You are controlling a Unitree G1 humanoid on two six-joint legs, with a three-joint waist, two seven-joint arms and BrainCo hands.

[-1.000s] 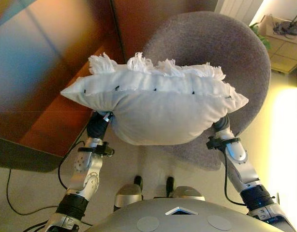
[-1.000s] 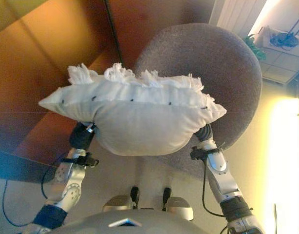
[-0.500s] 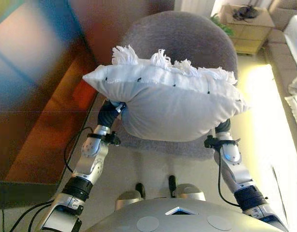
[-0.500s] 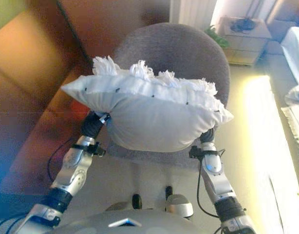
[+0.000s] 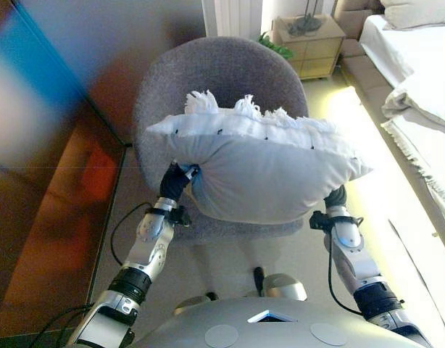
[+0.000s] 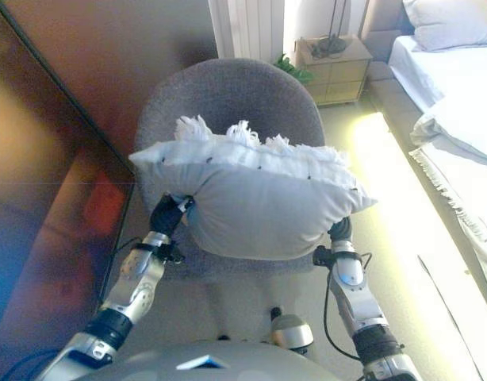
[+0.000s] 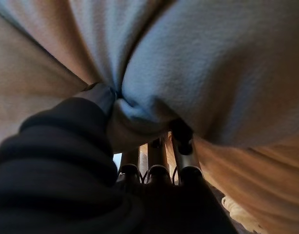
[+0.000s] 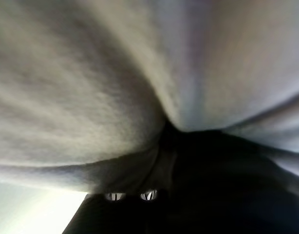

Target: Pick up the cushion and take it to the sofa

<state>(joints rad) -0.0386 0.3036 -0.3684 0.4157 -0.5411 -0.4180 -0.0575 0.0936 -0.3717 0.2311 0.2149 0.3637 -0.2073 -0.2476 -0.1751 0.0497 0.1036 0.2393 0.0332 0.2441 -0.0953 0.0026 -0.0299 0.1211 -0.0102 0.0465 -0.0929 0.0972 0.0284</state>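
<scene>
Here a round grey fabric chair (image 5: 222, 80) is seen on pale floor (image 6: 386, 190). White tasselled cushion (image 5: 266, 170) is held above it, clamped by both hands.

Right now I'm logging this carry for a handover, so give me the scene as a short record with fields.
held item: white cushion with a fringed edge, off the ground
left hand: left hand pressed into the cushion's underside, fingers buried in fabric
right hand: right hand under the cushion's other end, fingers hidden
below cushion: grey round chair
ahead: wooden cabinet
robot's right side: white bedding
</scene>
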